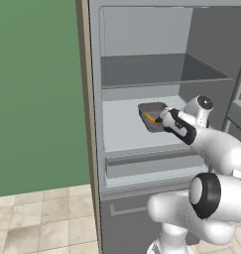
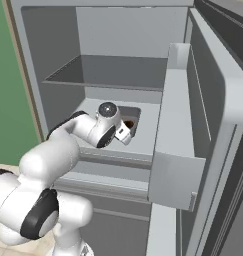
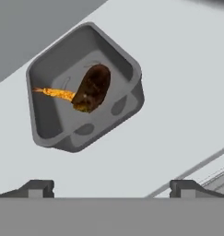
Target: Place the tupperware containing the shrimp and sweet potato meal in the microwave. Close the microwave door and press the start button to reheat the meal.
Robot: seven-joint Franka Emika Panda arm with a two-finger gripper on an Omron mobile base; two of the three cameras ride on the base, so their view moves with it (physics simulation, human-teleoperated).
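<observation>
Setting: an open grey fridge [image 1: 142, 49] beside a green wall [image 1: 37, 89], its door [image 2: 193, 125] swung out to the right.
Tupperware: a shallow grey container, the tupperware [image 3: 83, 87], sits on the pale middle shelf [image 1: 122, 129] of the fridge, below a darker upper shelf [image 1: 156, 69].
Meal: a brown lump and orange bits, the shrimp and sweet potato meal [image 3: 88, 88], lie inside the tupperware.
Arm: the white arm [image 2: 68, 145] reaches into the fridge over the middle shelf.
Gripper: the gripper [image 3: 111, 188] is released, fingertips [image 3: 37, 188] spread wide, just near of the tupperware and apart from it, holding nothing.
</observation>
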